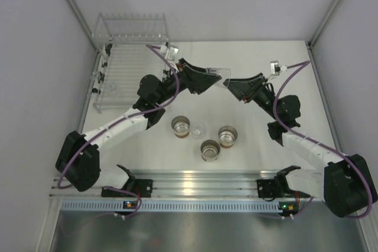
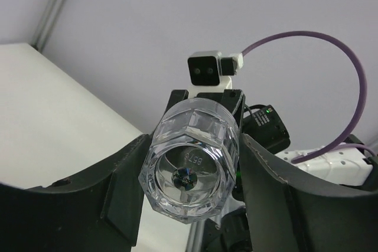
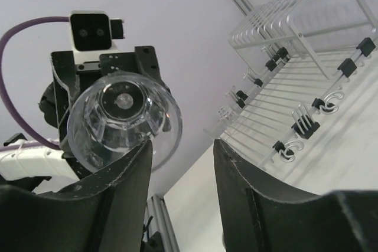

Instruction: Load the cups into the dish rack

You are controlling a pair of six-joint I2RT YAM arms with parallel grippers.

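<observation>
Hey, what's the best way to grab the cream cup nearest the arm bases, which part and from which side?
Probably from straight above. The cream cup stands upright with its mouth open and has room all round it. Pinch the rim with one finger inside and one outside, or span its round wall from the top.

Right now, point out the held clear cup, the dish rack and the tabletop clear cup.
held clear cup (image 2: 189, 172), left wrist view, end facing camera
dish rack (image 1: 133, 28), top view, raised end frame
tabletop clear cup (image 1: 198, 128), top view, centre
</observation>
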